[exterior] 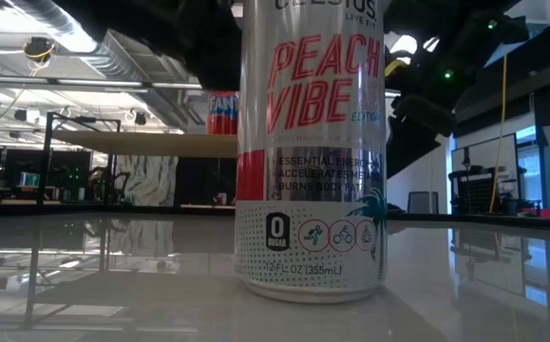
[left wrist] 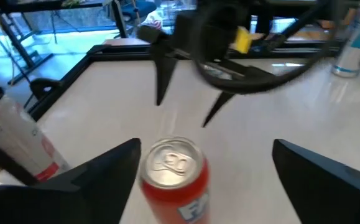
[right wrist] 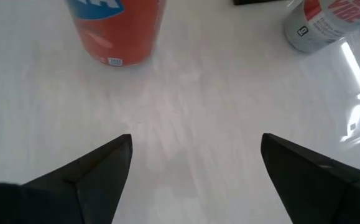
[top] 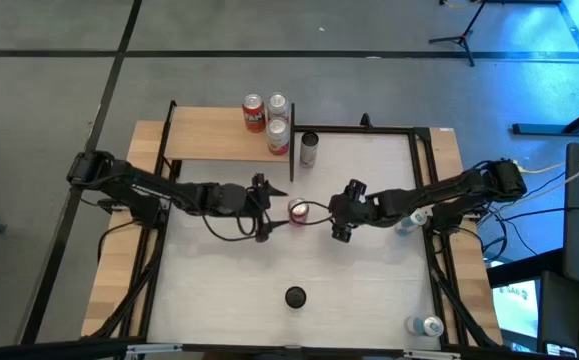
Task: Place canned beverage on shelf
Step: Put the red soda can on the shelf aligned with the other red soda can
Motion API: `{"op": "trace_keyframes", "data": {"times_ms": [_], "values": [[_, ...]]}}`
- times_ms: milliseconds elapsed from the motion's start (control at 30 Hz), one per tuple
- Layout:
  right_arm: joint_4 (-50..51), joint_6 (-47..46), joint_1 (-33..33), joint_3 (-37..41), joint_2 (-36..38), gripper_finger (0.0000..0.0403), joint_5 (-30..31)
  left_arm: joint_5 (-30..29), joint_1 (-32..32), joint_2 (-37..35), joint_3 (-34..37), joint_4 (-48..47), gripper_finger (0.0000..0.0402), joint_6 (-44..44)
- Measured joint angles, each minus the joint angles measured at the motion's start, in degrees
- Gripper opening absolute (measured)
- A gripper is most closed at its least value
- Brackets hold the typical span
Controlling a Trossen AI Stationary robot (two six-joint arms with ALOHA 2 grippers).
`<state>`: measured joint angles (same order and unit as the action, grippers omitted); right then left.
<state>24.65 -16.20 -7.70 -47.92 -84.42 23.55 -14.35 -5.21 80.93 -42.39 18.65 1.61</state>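
White glossy bench (top: 269, 290) carries everything. Tan wooden shelf (top: 204, 135) with black frame sits at the far left corner, three cans (top: 269, 120) already grouped at its right end, a dark can (top: 309, 149) just beside it on the bench. Both dark arms meet mid-bench. Left hand (top: 262, 207) has its fingers spread wide, the red can (top: 297, 210) standing upright between them but not visibly clamped; fingers look apart from its wall. Right hand (top: 341, 222) waits just beside the can on the other side, fingers spread, holding nothing. A white-and-red can (top: 295, 296) stands nearer the front edge, a white-and-blue one stands at the right corner.

Handling guess: thin aluminium, rigid enough if full, dentable if squeezed hard, smooth and slippery sidewall, tips easily. Best taken at mid-height across the body, kept upright.
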Motion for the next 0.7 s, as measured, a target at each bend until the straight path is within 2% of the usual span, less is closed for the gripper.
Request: {"op": "trace_keyframes", "data": {"times_ms": [133, 233, 400, 467, 567, 700], "values": [[-0.03, -0.51, 0.07, 0.00, -0.02, 0.0356, 0.28, 0.24, 1.60, 0.00, 0.00, 0.02, 0.0394, 0.21], [-0.58, -0.56, 0.07, 0.00, -0.03, 0.0356, 1.95, 0.25, 1.79, 0.00, 0.00, 0.50, 0.0398, 2.12], [-0.39, -0.31, 0.07, 0.00, -0.04, 0.0356, 2.51, 2.85, 2.63, 1.09, -0.53, 1.27, 0.0395, -0.06], [-0.14, -0.14, -0.55, 0.01, 0.55, 0.0356, 2.45, 4.16, 4.42, 2.25, -2.41, -0.86, 0.0395, -0.11], [0.22, -0.13, -1.40, 0.02, 2.13, 0.0356, 2.66, 9.26, 6.99, 5.06, -7.26, -5.25, 0.0395, -0.27], [2.44, -0.82, -1.86, 0.02, 4.17, 0.0356, 3.41, 13.21, 8.50, 9.85, -14.98, -15.72, 0.0395, -1.51]]}}
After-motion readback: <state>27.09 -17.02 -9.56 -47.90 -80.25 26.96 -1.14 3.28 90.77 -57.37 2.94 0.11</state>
